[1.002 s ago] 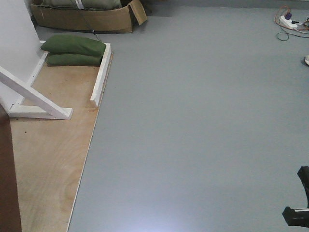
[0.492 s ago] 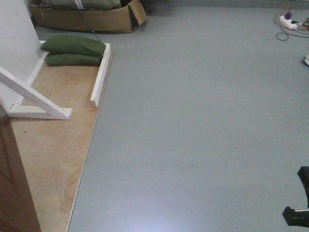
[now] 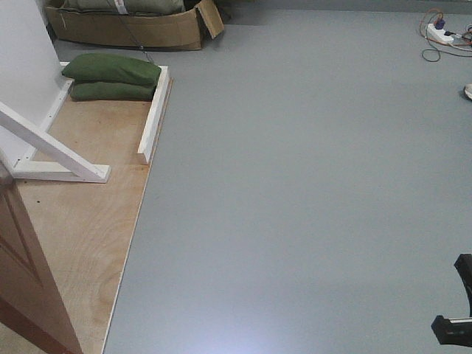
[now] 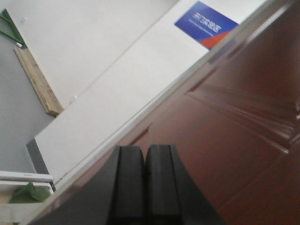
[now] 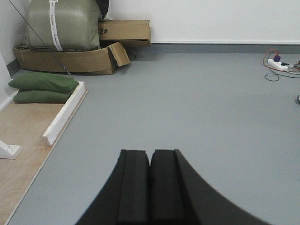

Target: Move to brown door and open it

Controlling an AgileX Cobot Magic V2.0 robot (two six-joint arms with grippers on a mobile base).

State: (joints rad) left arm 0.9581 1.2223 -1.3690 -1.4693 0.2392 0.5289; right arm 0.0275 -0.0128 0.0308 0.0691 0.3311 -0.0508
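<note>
Door is seen swung further into the front view than half a second ago; more of the bottom-left corner is now covered by it. Grey floor is spread over most of that view. Door is reddish-brown and glossy with recessed panels, and stands over the plywood at far left; the right half of the left wrist view is filled by its face. White panel with a slanted brace is set on the plywood behind it. Cardboard box is placed at the far edge, two green bags stacked just in front. Left fingers are pressed together, nothing held, close before the door; contact cannot be told. Right fingers are likewise closed and empty, over bare floor. Power strip is lying far right.
</note>
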